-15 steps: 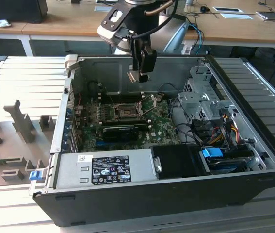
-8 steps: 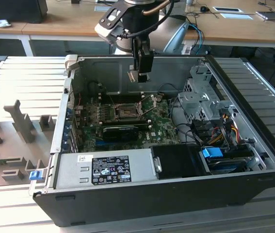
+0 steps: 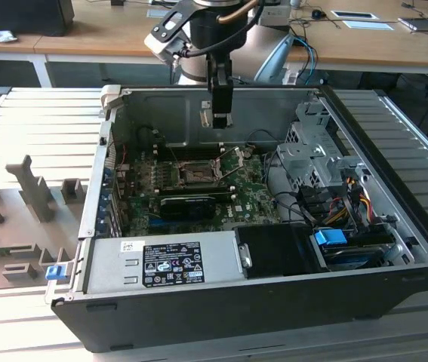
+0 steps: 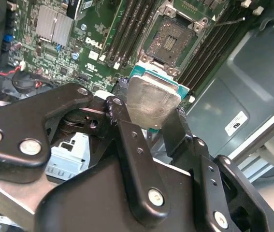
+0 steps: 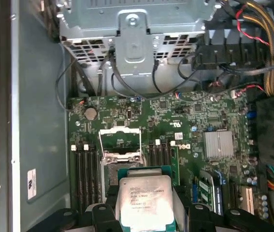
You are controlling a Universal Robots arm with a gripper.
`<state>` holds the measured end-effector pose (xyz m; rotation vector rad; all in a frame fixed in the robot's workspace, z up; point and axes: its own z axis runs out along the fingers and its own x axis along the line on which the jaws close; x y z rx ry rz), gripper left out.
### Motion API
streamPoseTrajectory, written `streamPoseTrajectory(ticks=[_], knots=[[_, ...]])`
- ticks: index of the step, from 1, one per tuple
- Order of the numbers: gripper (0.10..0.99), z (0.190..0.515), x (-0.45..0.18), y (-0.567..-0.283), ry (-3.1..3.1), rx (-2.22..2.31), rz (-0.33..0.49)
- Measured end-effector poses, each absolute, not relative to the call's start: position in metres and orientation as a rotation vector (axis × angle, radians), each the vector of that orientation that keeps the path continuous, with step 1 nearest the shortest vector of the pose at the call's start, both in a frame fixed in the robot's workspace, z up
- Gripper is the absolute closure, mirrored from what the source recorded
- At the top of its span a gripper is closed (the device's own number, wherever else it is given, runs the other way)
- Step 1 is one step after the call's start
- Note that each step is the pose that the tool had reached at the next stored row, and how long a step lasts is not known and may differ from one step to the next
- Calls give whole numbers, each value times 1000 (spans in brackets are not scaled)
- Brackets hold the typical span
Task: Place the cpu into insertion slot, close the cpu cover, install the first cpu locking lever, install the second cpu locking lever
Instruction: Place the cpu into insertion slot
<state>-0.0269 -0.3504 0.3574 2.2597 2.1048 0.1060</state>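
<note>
My gripper (image 3: 219, 115) hangs above the open computer case, shut on the cpu (image 3: 219, 119). In both wrist views the cpu (image 4: 152, 96) (image 5: 144, 200) is a flat square chip with a pale metal top and a green edge, pinched at two opposite sides by the black fingers (image 4: 127, 130). The gripper (image 4: 149, 112) (image 5: 149, 213) holds it well above the motherboard and apart from it. The insertion slot (image 3: 196, 176) (image 4: 175, 41) (image 5: 121, 162) is a dark square socket with a silvery rim, lying bare. The cpu cover (image 5: 121, 140) stands swung up at the socket's right edge in the exterior view.
A grey power supply (image 3: 168, 260) fills the case's near side. A metal drive cage (image 3: 312, 151) and cable bundles (image 3: 349, 197) sit at the exterior view's right. A long black card (image 3: 187, 204) lies beside the socket, memory slots (image 5: 86, 176) flank it, and a finned heatsink (image 5: 219, 145) stands nearby.
</note>
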Motion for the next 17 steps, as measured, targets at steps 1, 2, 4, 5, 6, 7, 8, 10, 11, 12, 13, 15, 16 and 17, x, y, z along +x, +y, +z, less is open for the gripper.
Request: streamPoseTrajectory(ticks=[1,2,4,5,6,7,8,10,11,12,13,15,16,17], knots=[[561,357,-27,-350,2094,2269,106],[561,357,-27,-350,2091,2271,106],[561,356,-27,-350,2091,2272,106],[561,355,-28,-350,2091,2272,106],[561,354,-29,-350,2091,2271,107],[561,353,-29,-350,2091,2271,107],[561,351,-30,-350,2091,2271,107],[561,349,-30,-350,2091,2271,107],[561,348,-30,-350,2091,2271,108],[561,347,-30,-350,2091,2271,108],[561,345,-30,-350,2091,2271,108],[561,341,-30,-350,2091,2271,108],[561,339,-30,-350,2091,2271,108],[561,337,-30,-350,2091,2271,108]])
